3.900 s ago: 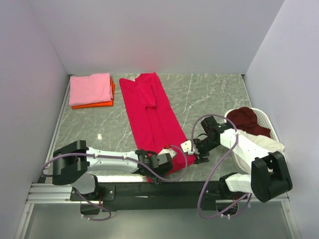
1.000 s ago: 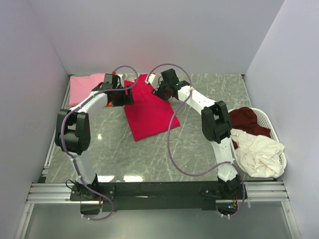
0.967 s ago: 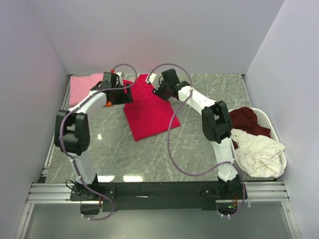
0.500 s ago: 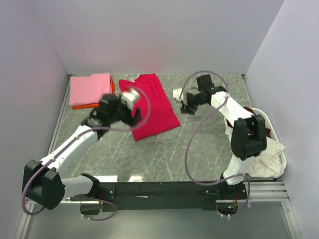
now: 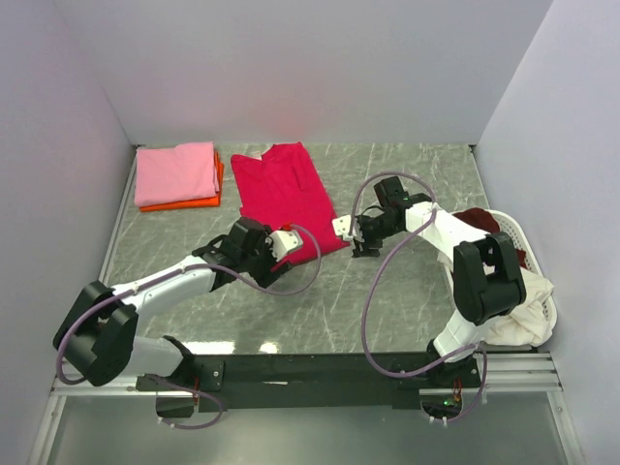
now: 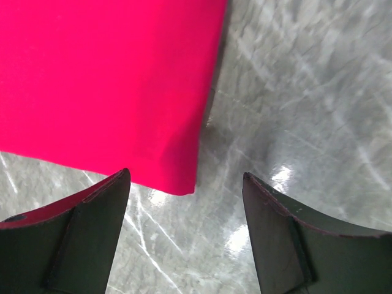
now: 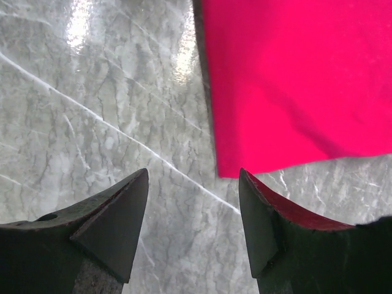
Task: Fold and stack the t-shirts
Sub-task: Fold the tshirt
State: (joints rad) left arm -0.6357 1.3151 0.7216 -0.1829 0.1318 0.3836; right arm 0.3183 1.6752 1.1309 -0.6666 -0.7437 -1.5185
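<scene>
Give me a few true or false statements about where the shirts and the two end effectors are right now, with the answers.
1. The red t-shirt lies folded on the table. True.
2. The left end effector and the right end effector are both open and grip nothing. True.
3. The pink t-shirt lies under the orange t-shirt. False: the pink one is on top.
4. The basket is empty. False: it holds a maroon t-shirt and a cream t-shirt.
5. Each end effector is at a near corner of the red t-shirt. True.
</scene>
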